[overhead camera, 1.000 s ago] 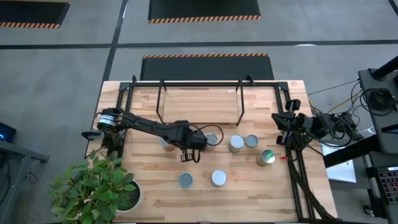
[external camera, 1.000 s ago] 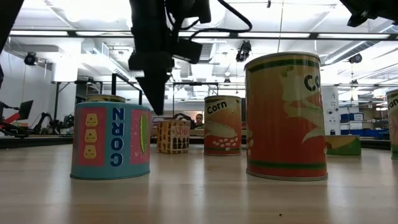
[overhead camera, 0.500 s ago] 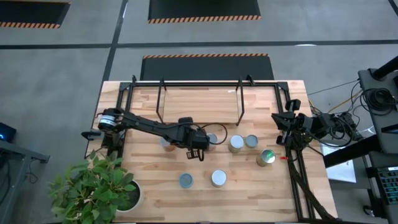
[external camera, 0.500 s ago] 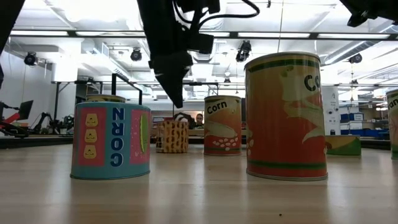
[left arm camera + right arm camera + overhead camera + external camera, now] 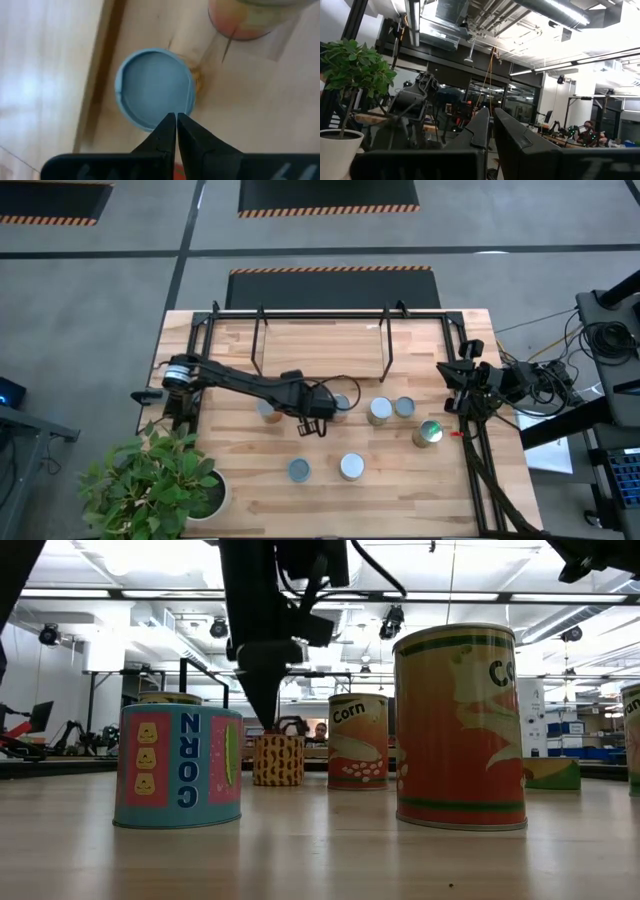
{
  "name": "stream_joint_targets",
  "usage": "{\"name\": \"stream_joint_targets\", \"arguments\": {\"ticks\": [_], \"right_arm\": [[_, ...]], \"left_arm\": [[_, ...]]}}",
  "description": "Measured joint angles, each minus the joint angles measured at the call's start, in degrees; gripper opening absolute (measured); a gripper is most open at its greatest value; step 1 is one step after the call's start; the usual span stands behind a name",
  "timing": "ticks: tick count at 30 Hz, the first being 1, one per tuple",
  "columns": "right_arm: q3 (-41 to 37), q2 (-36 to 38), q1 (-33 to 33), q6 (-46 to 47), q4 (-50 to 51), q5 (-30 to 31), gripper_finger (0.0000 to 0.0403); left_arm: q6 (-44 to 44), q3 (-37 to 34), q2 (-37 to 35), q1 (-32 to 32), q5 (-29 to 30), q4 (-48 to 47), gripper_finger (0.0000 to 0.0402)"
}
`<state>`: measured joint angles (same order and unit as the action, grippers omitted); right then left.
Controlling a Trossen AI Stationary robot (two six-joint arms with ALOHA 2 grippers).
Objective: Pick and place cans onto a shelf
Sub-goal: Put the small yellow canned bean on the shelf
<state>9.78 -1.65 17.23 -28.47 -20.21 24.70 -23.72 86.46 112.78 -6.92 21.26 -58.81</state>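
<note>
Several cans stand upright on their bases on the wooden table (image 5: 240, 480). A blue-topped can (image 5: 299, 470) labelled CORN (image 5: 178, 768) and a silver-topped orange can (image 5: 351, 467) stand nearest the front. Others (image 5: 380, 410) (image 5: 404, 408) (image 5: 428, 432) (image 5: 340, 402) stand farther back. The black rod shelf (image 5: 322, 345) is at the far side. My left gripper (image 5: 313, 427) is shut, pointing down, in the air just beyond the blue-topped can (image 5: 155, 90). My right gripper (image 5: 491, 116) is shut at the table's right edge (image 5: 452, 392).
A potted plant in a white pot (image 5: 160, 480) stands at the near left corner. Black frame rods run along the table's left and right edges (image 5: 470, 470). A small yellow-patterned can (image 5: 278, 760) stands behind the left gripper's fingers. Bare wood lies along the near edge.
My left gripper has moved a little toward the table's right edge, staying shut and pointing down above the table. The cans stand where they were.
</note>
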Motion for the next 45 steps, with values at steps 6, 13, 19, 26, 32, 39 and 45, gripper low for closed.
{"name": "stream_joint_targets", "arguments": {"ticks": [6,13,19,26,32,39,45], "right_arm": [[0.0,0.0,0.0,0.0,0.0,0.0,0.0018],[0.0,0.0,0.0,-0.1,-0.1,0.0,0.0018],[0.0,0.0,0.0,-0.1,-0.1,0.0,0.0018],[0.0,0.0,0.0,-0.1,0.0,0.0,0.0018],[0.0,0.0,0.0,-0.1,0.0,0.0,0.0018],[0.0,0.0,0.0,0.3,0.3,0.0,0.0018],[0.0,0.0,0.0,0.3,0.3,0.0,0.0018]], "left_arm": [[0.0,0.1,2.4,-0.1,-4.7,2.4,0.0],[-4.5,0.1,1.9,-0.1,-7.0,10.2,0.0],[-5.3,0.0,1.6,-0.1,-7.1,10.8,0.0],[-3.8,0.0,1.6,0.0,-3.8,10.8,0.0001],[1.9,0.0,1.2,0.8,-2.2,9.6,0.0038],[17.3,0.0,-0.9,2.8,-2.2,10.4,0.0143],[25.4,0.0,-1.0,6.0,-2.2,15.8,0.0234]]}}
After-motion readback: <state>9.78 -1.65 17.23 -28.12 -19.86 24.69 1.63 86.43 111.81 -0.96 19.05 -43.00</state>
